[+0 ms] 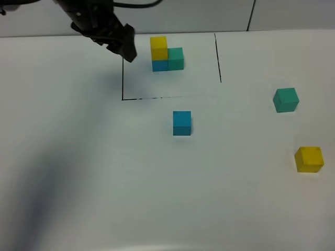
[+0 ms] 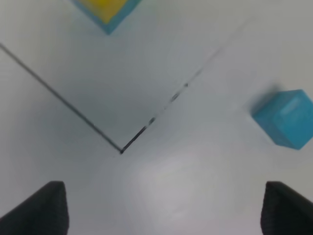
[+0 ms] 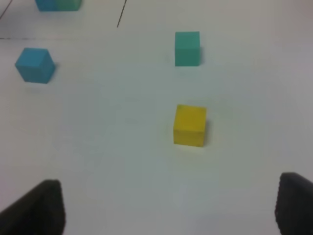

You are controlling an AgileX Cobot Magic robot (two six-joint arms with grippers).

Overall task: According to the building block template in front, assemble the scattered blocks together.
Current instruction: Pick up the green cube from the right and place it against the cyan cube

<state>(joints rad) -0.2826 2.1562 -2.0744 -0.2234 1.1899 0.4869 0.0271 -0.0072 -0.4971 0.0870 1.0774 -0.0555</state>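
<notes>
The building block template [image 1: 166, 54] is yellow on blue with teal-green beside it, inside a thin black frame [image 1: 122, 83] at the back. It also shows in the left wrist view [image 2: 105, 10]. The scattered blocks lie apart: sky-blue [image 1: 181, 123] just in front of the frame, teal-green [image 1: 286, 100] and yellow [image 1: 309, 159] at the right. My left gripper [image 1: 125, 48] hovers over the frame's left side, open and empty [image 2: 166, 210], with the blue cube [image 2: 288, 117] ahead. My right gripper [image 3: 168, 208] is open and empty, short of the yellow cube [image 3: 190, 125], with the teal-green cube [image 3: 187, 48] beyond.
The white table [image 1: 104, 183] bears only the frame lines and cubes. The frame's corner [image 2: 121, 151] lies just ahead of my left fingers. A wall panel runs along the table's back edge [image 1: 251, 15]. The right arm is out of the high view.
</notes>
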